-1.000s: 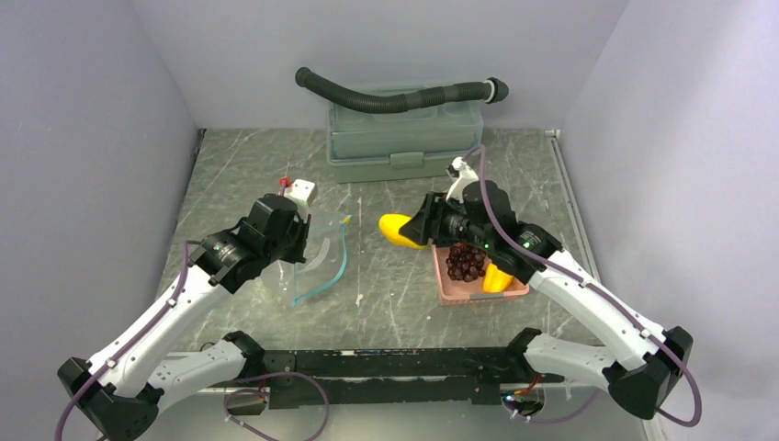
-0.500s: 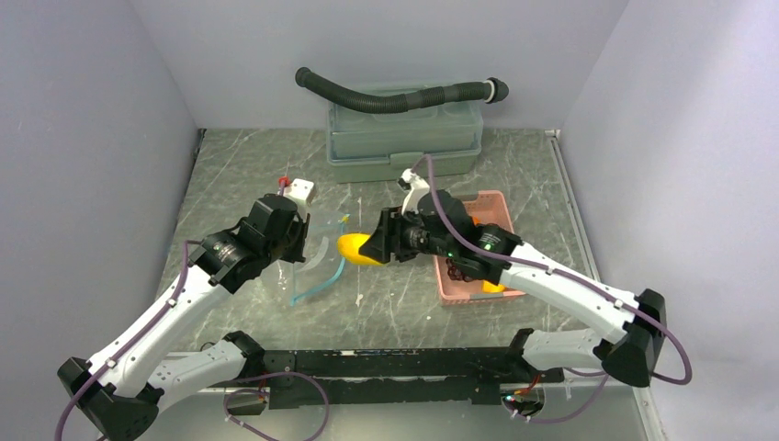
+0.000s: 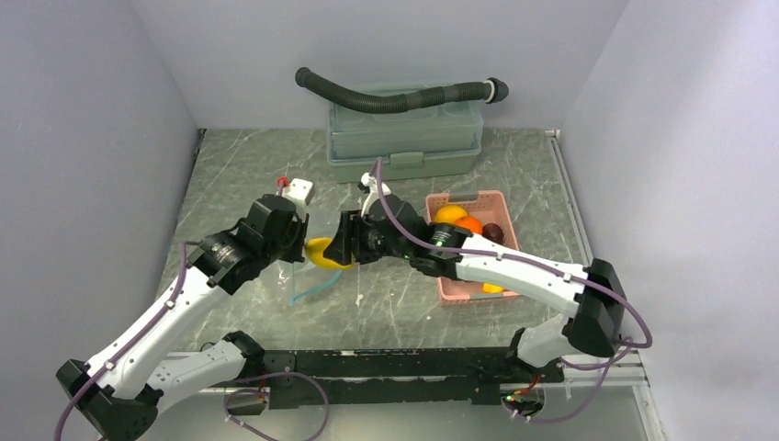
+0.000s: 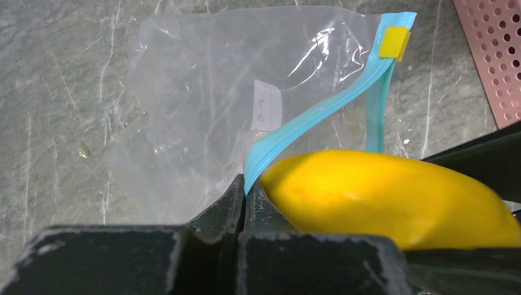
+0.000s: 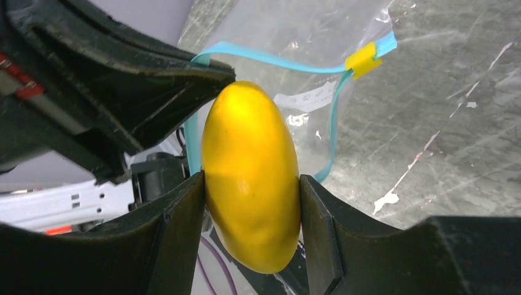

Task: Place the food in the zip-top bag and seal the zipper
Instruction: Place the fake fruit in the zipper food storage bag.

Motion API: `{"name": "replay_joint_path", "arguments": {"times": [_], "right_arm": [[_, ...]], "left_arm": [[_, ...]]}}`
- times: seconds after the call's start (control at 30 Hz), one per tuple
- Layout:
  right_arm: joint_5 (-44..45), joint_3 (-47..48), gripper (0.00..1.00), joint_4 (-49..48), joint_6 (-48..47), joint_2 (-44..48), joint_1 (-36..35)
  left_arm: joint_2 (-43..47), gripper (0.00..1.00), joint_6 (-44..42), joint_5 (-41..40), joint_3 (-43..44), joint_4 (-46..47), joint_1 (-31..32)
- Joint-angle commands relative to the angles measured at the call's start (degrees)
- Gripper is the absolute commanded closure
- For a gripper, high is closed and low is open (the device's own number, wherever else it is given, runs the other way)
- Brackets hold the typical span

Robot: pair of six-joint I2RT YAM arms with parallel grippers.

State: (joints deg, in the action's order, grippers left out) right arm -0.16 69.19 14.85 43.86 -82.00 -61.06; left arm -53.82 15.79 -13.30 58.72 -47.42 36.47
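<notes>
The right tool [image 5: 250, 181] pinches a yellow fruit [image 4: 381, 196] across its middle, one finger on each flank, with the long axis pointing ahead of the fingers. Over the last second this arm has swung left, carrying the fruit from just beside the pink basket [image 3: 459, 292] across the open desk [image 3: 239, 165] to the mouth of the zip-top bag [image 4: 203, 92]. The left tool [image 4: 244, 190] has not shifted in that time: its fingers are pressed together on one lip of the teal zipper [image 4: 319, 114], holding that strip raised so the mouth gapes toward the right. The fruit's leading end now sits right at this pinch, against the lifted strip, while the rest of the bag lies flat and empty on the desk to the left. Whether the tip has crossed the opening cannot be told for sure; most of the fruit is clearly outside. With the arm gone from above it, the basket shows an orange ball [image 3: 469, 223], a dark purple piece [image 3: 493, 231] and more yellow pieces waiting. The transfer of the first piece looks nearly complete, needing only a push inward and a release; several pieces and the sealing remain.
</notes>
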Motion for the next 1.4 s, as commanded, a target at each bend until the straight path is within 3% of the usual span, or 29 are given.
{"name": "replay_joint_path", "arguments": {"times": [0.0,0.57,0.83,1.1,1.3,1.37], "right_arm": [[5.04,3.63,0.86,-3.57,3.77,-2.61,-1.02],[18.37,6.17,0.91,-5.37,14.04,-12.03,-2.40],[23.96,5.52,0.88,-7.29,18.20,-13.22,-2.90],[25.54,8.60,0.76,-6.64,19.97,-16.69,-3.51],[24.66,9.90,0.57,-7.09,18.72,-17.54,-3.89],[24.02,9.07,0.45,-8.42,17.42,-16.78,-4.13]], "left_arm": [[1.13,1.00,0.27,0.52,0.06,1.89,0.18],[1.53,1.00,1.69,0.39,0.03,2.00,-0.08],[1.18,1.00,2.09,1.37,-0.10,2.50,-1.23],[0.82,1.00,2.52,3.09,-0.10,2.81,-3.09],[1.06,1.00,2.53,3.14,-0.28,3.03,-3.59],[1.18,1.00,2.49,3.03,-0.27,3.03,-3.70]]}}
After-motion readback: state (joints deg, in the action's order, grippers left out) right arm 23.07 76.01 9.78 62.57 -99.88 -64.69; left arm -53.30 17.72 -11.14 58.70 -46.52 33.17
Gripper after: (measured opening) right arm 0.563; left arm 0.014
